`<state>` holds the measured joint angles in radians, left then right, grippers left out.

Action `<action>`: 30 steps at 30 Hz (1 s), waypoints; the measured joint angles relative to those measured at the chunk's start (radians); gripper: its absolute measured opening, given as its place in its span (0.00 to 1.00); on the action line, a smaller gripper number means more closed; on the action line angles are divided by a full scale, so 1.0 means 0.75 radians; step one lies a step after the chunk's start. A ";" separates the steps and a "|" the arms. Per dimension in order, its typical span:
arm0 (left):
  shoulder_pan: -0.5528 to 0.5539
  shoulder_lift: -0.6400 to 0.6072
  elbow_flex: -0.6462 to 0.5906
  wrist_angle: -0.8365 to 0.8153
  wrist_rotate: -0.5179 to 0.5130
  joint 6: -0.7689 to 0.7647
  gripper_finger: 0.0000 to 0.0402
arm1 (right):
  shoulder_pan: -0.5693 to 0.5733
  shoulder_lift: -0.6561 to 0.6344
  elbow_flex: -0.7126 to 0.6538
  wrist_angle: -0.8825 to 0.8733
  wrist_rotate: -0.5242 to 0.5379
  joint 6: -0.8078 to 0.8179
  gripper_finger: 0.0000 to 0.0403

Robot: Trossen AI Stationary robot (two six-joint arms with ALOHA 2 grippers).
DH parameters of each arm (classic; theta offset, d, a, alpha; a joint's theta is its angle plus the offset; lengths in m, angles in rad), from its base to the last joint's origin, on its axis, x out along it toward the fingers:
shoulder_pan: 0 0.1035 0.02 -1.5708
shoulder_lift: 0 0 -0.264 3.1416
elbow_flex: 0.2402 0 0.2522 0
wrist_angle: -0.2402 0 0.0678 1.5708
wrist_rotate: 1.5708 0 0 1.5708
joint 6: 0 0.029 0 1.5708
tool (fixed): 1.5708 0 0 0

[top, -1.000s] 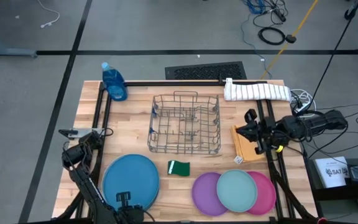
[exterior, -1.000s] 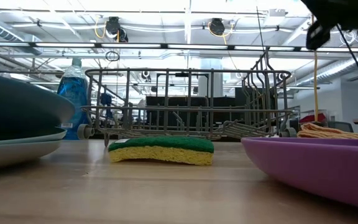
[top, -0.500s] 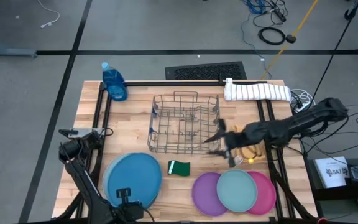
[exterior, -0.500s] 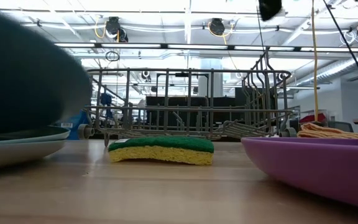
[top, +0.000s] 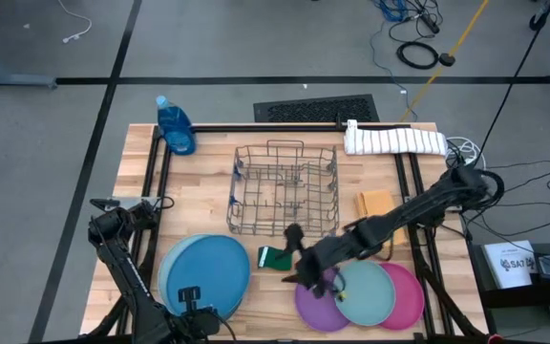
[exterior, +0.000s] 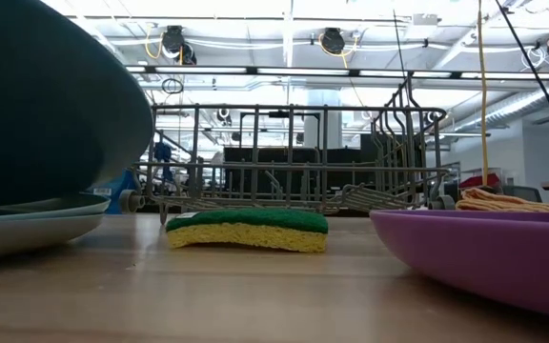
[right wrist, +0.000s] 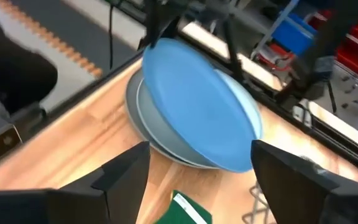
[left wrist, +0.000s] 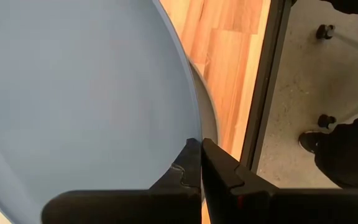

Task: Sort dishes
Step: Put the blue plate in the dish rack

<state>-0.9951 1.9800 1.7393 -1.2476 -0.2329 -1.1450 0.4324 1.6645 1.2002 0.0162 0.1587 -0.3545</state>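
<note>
L gripper (top: 191, 298) at the table's (top: 208, 186) front-left corner, clenched on the near rim of the deep-blue plate (top: 205, 270). The plate is tipped up off the pale-blue plate (top: 163, 278) under it; in the low view it (exterior: 46, 105) rises steeply over the pale one (exterior: 27, 229), and in the L wrist view the fingers (left wrist: 194, 165) pinch its edge (left wrist: 86, 99).

R gripper (top: 308, 270) reaches in from the right edge to the front-middle, over the left rim of the purple plate (top: 311, 301), jaws spread wide, holding nothing. R wrist view looks at the blue stack (right wrist: 197, 106) and a corner of the sponge (right wrist: 188, 208).

Purple, teal (top: 363, 291) and pink (top: 411, 296) plates overlap along the front edge, right of centre, teal on top. Sponge (top: 273, 257) lies betw. the blue stack and the purple plate, just in front of the rack (top: 285, 188) at mid-table. Soap bottle (top: 175, 125) at back-left corner, towel (top: 394, 140) at back-right, cloth (top: 375, 205) right of the rack.
</note>
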 joint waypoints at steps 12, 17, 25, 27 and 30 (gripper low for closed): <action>0.000 0.000 0.000 0.009 -0.011 0.000 0.00 | 0.014 0.373 0.286 -0.060 0.032 -0.189 0.59; 0.000 0.001 0.000 0.014 -0.015 0.000 0.00 | 0.013 0.435 0.322 -0.064 0.108 -0.240 0.59; 0.001 -0.013 0.000 0.025 -0.026 0.000 0.00 | 0.014 0.437 0.324 -0.045 0.114 -0.251 0.59; 0.003 -0.036 0.001 0.026 -0.049 -0.001 0.00 | 0.014 0.437 0.324 -0.042 0.114 -0.253 0.59; 0.006 -0.072 0.002 0.027 -0.088 -0.002 0.00 | 0.014 0.437 0.324 -0.029 0.123 -0.255 0.59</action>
<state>-0.9905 1.9259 1.7409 -1.2273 -0.2990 -1.1461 0.4431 1.9923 1.4429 -0.0057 0.2509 -0.5460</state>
